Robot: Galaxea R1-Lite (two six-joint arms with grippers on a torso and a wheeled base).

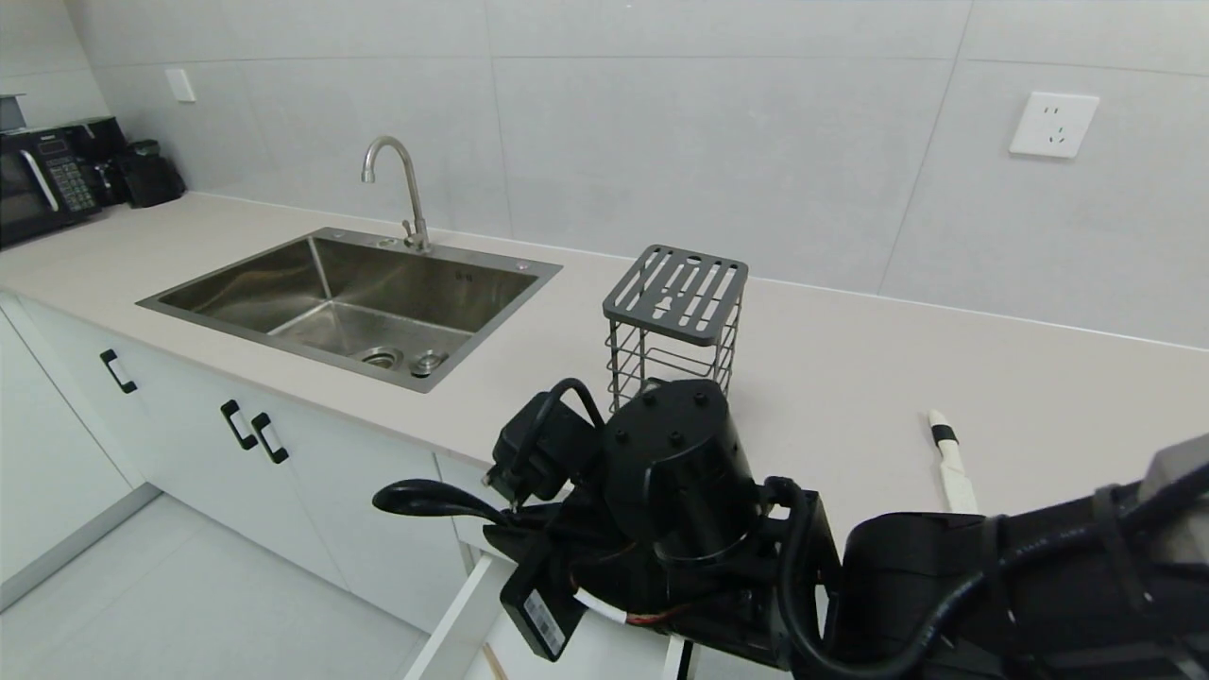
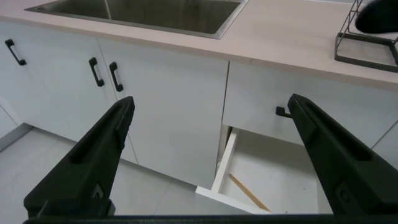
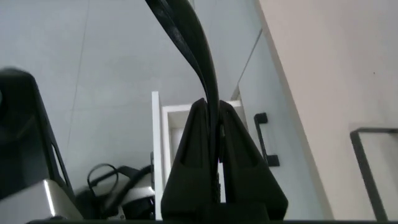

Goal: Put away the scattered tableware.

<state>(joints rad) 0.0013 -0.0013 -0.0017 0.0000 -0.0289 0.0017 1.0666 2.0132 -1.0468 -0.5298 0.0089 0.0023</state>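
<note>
Black utensil (image 1: 430, 498): clamped in the right claw (image 3: 214, 106) and held out past the countertop's front edge, at 7 o'clock from the wire rack. Its rounded end points toward 9 o'clock. I cannot tell what kind of utensil it is.
Countertop (image 1: 850, 378): pale, running along the tiled wall.
Sink (image 1: 359, 293): steel, at 9 o'clock from the rack and well apart from it.
Open drawer (image 2: 261, 171): pulled out under the counter, and probably where the held piece goes. To do this well, bring the piece over the opening and turn its long handle along the drawer's length. Lower it close to the drawer floor before letting go, so it neither strikes the drawer front nor tips out.
Wire rack (image 1: 674, 326): upright on the counter, with a slotted top.
Left claw (image 2: 211, 102): fingers spread wide with nothing between them, facing the cabinet fronts and the drawer.
Right claw: closed down to a slit, pinching the thin black handle, which runs on past the fingertips.
White utensil (image 1: 952, 463): has a black band and lies flat on the counter at 4 o'clock from the rack, not yet put away.
Stick (image 2: 249, 191): thin and pale, lying inside the drawer.
</note>
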